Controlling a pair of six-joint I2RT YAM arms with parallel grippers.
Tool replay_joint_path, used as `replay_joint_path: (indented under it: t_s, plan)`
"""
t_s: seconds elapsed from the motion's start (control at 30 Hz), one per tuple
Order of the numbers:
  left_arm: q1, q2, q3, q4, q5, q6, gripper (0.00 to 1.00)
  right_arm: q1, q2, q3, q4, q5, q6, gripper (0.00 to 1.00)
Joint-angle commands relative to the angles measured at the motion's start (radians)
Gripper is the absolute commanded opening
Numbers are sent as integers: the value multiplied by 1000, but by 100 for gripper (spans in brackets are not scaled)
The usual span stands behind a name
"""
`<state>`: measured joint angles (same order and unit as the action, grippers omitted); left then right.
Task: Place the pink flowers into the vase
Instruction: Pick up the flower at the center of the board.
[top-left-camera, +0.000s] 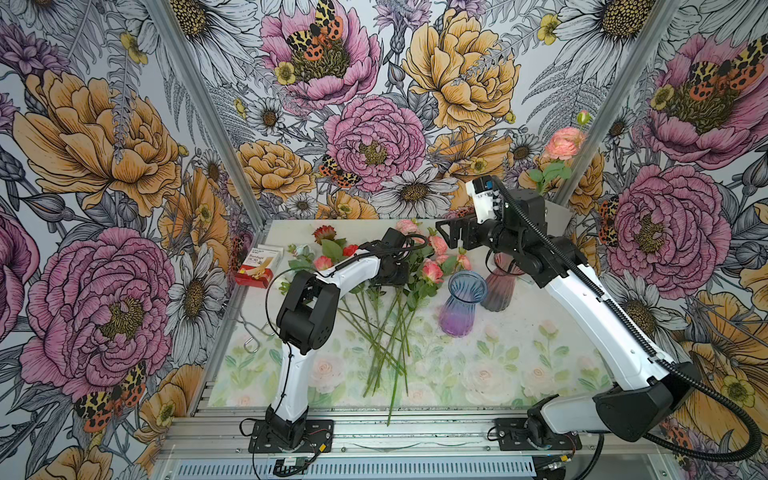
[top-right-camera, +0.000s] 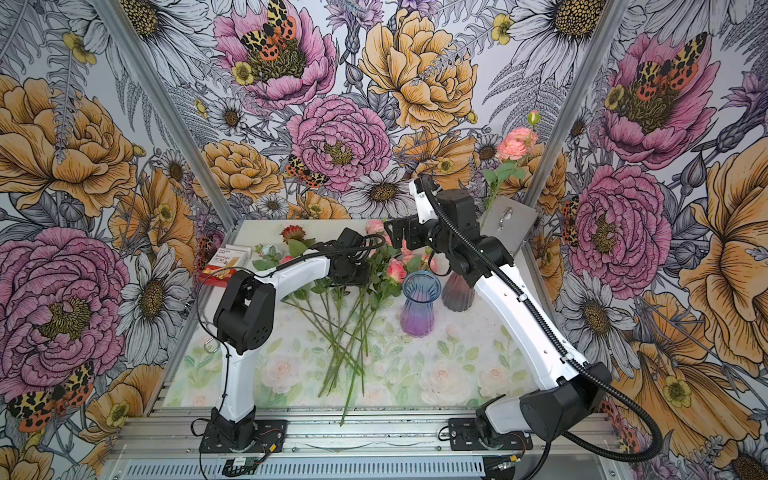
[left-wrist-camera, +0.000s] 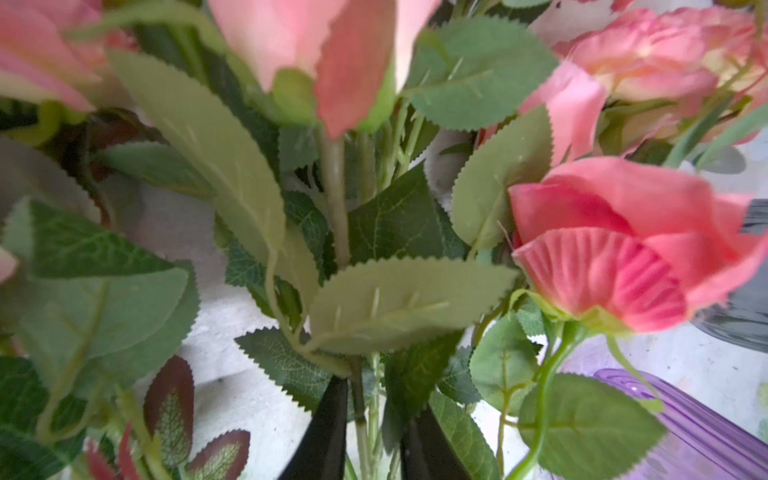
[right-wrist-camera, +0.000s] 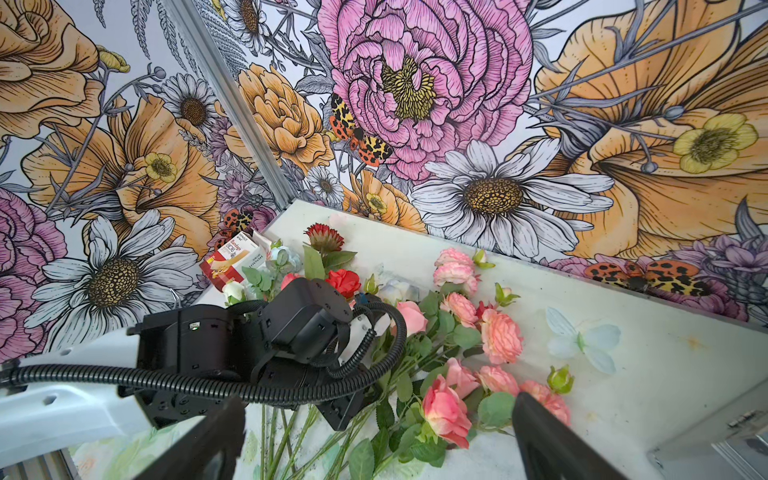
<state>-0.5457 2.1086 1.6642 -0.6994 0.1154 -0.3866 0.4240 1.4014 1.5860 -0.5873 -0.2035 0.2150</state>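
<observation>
Several pink flowers (top-left-camera: 432, 270) (top-right-camera: 395, 270) lie in a loose bundle mid-table, blooms toward the back wall and green stems (top-left-camera: 386, 340) fanned toward the front. My left gripper (top-left-camera: 388, 278) (top-right-camera: 347, 272) reaches down into the bundle. In the left wrist view its fingers (left-wrist-camera: 328, 415) stand close together, shut on the thin stems, with a pink rose (left-wrist-camera: 623, 249) close ahead. The blue-purple vase (top-left-camera: 461, 303) (top-right-camera: 417, 305) (left-wrist-camera: 685, 436) stands empty just right of the blooms. My right gripper (top-left-camera: 446, 237) (top-right-camera: 392, 235) (right-wrist-camera: 376, 401) hangs open above the blooms, holding nothing.
A dark reddish vase (top-left-camera: 500, 286) stands behind the blue one, partly hidden by my right arm. A tall pink bloom (top-left-camera: 565, 141) rises at the back right, its stem running behind that arm. Red flowers (top-left-camera: 324, 232), a bandage box (top-left-camera: 255, 266) and wire tongs (top-left-camera: 253, 332) lie left.
</observation>
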Motion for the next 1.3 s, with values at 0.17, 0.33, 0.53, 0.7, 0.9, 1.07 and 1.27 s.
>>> replay_joint_path:
  t_s: [0.17,0.33,0.53,0.7,0.9,1.07,1.27]
  plan:
    - [4,22,29,3,-9,13,15,-8,-4,2,9,10,-10,99]
    - [17,43,34,3,3,9,19,-10,-15,5,7,11,-16,99]
    - [16,54,50,3,3,8,11,-11,-10,7,7,1,-12,99]
    - [14,-1,58,3,-23,21,5,-11,-4,-6,8,-2,-9,99]
    - [15,-142,64,6,-59,47,3,-11,-2,-19,9,-11,-5,99]
    - [28,-275,62,35,-86,63,0,-13,-11,-22,9,-39,3,99]
    - [73,-454,18,180,-140,47,0,-10,-21,-59,9,-88,-11,96]
